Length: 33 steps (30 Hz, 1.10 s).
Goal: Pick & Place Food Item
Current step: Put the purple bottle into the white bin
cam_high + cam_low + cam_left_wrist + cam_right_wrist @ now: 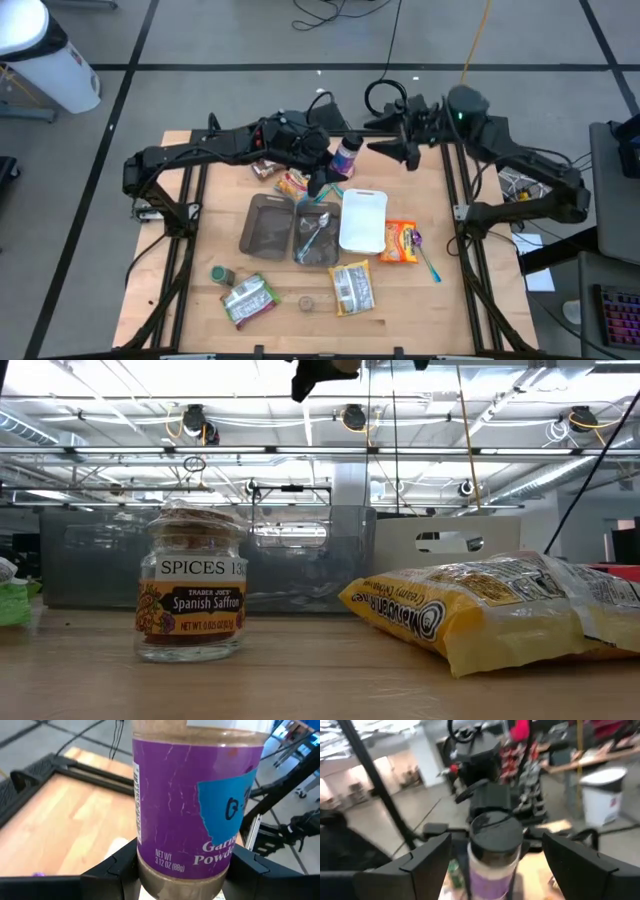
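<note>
Above the cluttered table [190, 300], left jaws grip the garlic-powder jar [192, 805]; right jaws wide.

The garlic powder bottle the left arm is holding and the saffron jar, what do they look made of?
Garlic powder bottle: clear, probably plastic, glossy purple label; tan powder shows through. Saffron jar: clear and glossy, likely glass; thick base, highlights, printed label.
</note>
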Motion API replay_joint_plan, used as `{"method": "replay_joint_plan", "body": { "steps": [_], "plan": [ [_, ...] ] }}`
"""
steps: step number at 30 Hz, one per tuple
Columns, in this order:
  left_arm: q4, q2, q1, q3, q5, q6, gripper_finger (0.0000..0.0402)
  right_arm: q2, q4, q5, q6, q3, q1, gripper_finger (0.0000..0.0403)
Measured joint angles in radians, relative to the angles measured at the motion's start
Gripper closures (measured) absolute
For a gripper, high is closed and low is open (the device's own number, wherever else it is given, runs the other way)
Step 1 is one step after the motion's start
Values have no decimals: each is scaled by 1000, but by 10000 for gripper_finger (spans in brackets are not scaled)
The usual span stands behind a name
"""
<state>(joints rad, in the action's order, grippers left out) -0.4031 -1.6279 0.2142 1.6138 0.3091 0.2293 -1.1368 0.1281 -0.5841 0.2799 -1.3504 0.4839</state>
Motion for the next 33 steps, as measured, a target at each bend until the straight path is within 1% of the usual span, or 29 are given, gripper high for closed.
{"method": "replay_joint_plan", "body": {
  "steps": [2,4,8,12,19,26,33],
  "plan": [
    [-30,0,-1,0,8,-9,194,-35,68,-67,11,-72,24,101],
    [-36,-1,-4,0,8,-23,194,-72,135,-103,5,-132,41,101],
    [-51,-1,-14,0,1,-43,194,-151,239,-107,-48,-226,45,101],
    [-63,-1,-14,0,-3,-44,194,-225,271,-168,-59,-283,36,101],
    [-98,-1,-12,0,-22,-57,194,-290,271,-180,-73,-295,-7,101],
    [-124,-1,-12,0,-37,-65,194,-289,283,-180,-83,-296,-17,101],
    [-148,-2,1,0,-49,-71,194,-276,358,-177,-110,-296,-17,101]
  ]
}}
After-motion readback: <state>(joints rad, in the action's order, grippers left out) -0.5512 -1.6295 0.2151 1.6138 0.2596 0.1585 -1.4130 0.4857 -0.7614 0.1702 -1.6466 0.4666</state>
